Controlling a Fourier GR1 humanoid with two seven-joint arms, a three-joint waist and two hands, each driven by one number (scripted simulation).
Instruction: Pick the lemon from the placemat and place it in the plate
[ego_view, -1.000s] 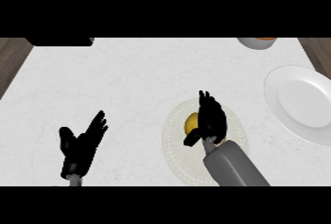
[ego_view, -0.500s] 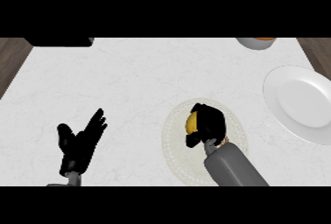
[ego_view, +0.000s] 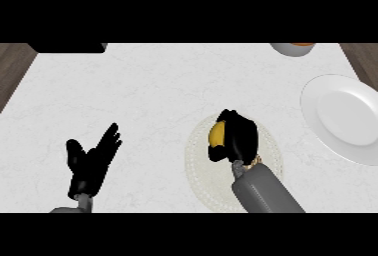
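From the head view, I have my right robot hand (ego_view: 238, 137) curled down over the lemon (ego_view: 217, 135), fingers and thumb wrapped round it so that only a yellow sliver shows at the hand's left side. The lemon sits on the round pale placemat (ego_view: 199, 170), near its upper part, and I cannot tell whether it has left the mat's surface. I judge the hand comes from above because the fruit is low and rounded, so a top wrap keeps it from rolling. What shows of the lemon looks longer up-and-down in the view, its long axis running roughly away from me, but most of it is hidden, so I hold that lightly. The white plate (ego_view: 343, 117) lies to the right of the mat, well apart from the lemon, so a lift and a sideways carry are what I expect to need. My left robot hand (ego_view: 90, 162) rests at the lower left, fingers spread and holding nothing, on the white desk (ego_view: 133, 85).
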